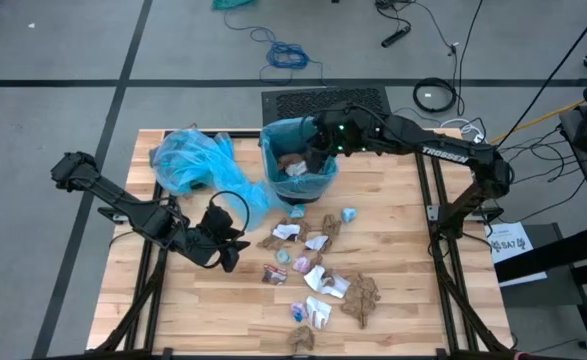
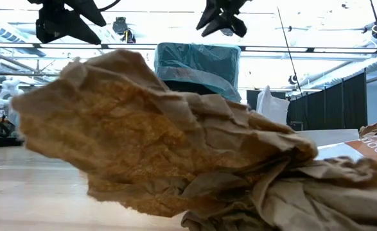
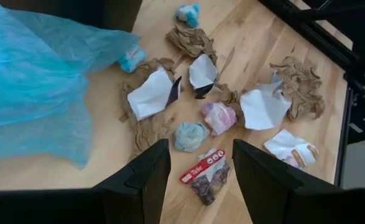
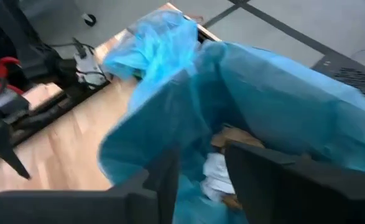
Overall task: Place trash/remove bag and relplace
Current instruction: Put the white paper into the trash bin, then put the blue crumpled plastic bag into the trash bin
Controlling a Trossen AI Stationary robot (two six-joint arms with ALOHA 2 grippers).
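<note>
The job was barely begun: a few scraps lay in the lined bin (image 1: 299, 160) at upper centre under the empty, parted right end effector (image 1: 320, 140), most trash (image 1: 318, 270) littered the desk (image 1: 413, 300), and the left end effector (image 1: 228, 238) hovered wide, empty.

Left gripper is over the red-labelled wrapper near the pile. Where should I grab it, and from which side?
Take the wrapper across its crumpled dark middle, coming straight down from above. It lies flat on the table, lined up in the gap between the open left gripper fingers, so a pinch across its narrow width should work. The pale blue wad sits close beside it; keep the fingers clear of that.
</note>
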